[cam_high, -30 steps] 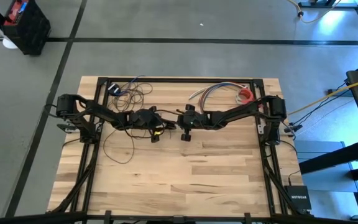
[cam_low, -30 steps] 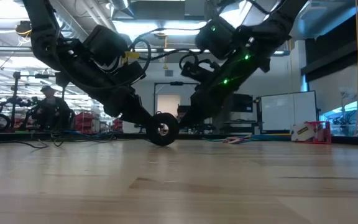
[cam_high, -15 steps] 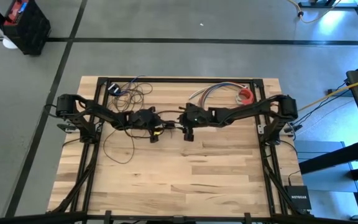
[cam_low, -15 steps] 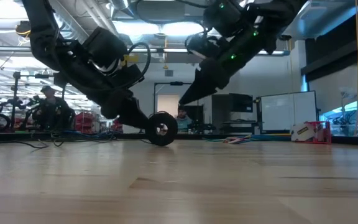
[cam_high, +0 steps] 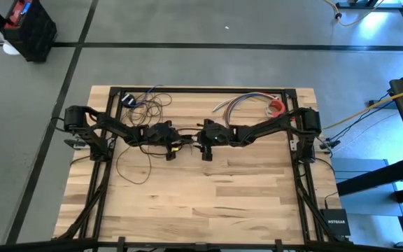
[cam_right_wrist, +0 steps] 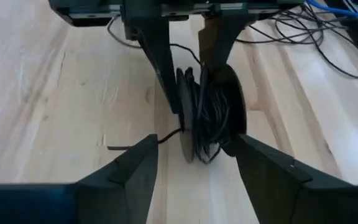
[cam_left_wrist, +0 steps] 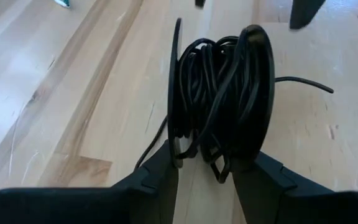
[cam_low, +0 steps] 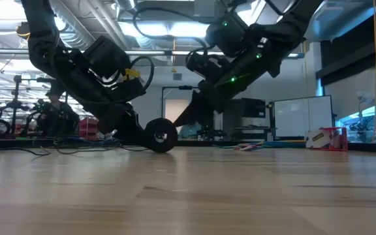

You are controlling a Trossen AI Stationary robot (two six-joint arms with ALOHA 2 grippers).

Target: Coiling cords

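Gripping a black spool (cam_left_wrist: pixel 219 106) wound with the cords (cam_left_wrist: pixel 211 93), the left gripper (cam_left_wrist: pixel 205 163) held it on edge at mid-table (cam_high: pixel 187 203). Just beside it, the right gripper (cam_right_wrist: pixel 194 163) stood half open, holding nothing.

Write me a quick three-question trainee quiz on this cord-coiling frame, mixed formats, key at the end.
1. True or false: the left gripper is clamped on the spool wound with dark cord.
2. The right gripper is: A) shut on the spool, B) open, facing the spool, C) holding the coloured wires.
3. Where do the loose cord loops lie on the table?

Key
1. True; its fingers press the spool's two discs from outside.
2. B.
3. At the far left corner, behind the left arm; a strand also trails nearer, left of the spool.
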